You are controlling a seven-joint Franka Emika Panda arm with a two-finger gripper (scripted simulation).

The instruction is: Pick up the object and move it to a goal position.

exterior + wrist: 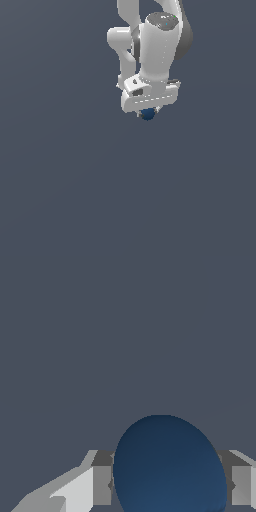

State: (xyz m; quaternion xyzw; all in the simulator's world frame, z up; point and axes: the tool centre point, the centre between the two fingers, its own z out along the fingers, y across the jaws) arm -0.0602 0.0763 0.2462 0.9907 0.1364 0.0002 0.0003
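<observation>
A small dark blue ball, the object (147,114), shows just under the white hand of the arm in the exterior view, only its top hidden by the hand. In the wrist view the object (169,466) fills the space between the two grey fingers (101,485), which press on both of its sides. My gripper (148,112) is shut on the ball. The fingertips themselves show below the hand in the exterior view. No goal marker shows in either view.
The white arm (155,45) comes down from the exterior view's upper middle. A plain dark grey-blue surface (75,175) fills everything else in both views.
</observation>
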